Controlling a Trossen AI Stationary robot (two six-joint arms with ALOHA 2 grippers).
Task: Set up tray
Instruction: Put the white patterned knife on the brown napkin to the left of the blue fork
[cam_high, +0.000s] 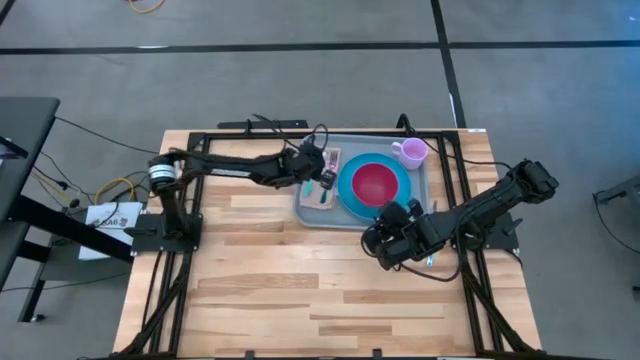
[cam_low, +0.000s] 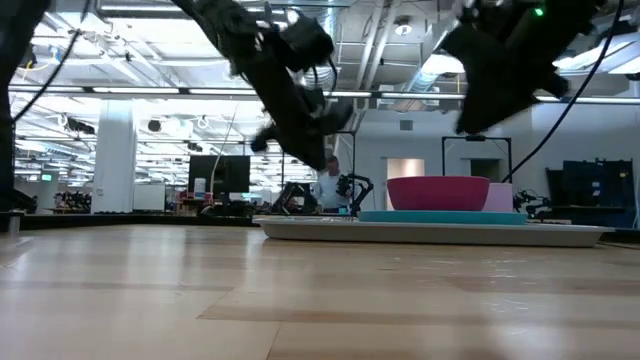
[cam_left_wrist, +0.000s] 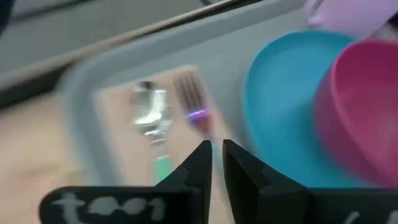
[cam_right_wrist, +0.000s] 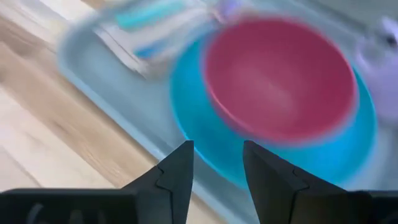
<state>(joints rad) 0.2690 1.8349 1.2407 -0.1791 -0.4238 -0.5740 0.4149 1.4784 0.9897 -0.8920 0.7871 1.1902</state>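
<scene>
The grey-blue tray lies flat on the wooden table, toward its far right. On it, a pink bowl sits in the round blue plate. A lilac mug stands at the tray's far right corner. A spoon and a fork lie on a pale napkin at the tray's left end. My left gripper hovers over the cutlery, shut and holding nothing. My right gripper hangs open above the tray's near rim, pointing at the plate.
Both arms hang above the tray in the low view, clear of the bowl. Bare wooden table stretches to the near and left of the tray. Black frame rails run along the table's left and right edges.
</scene>
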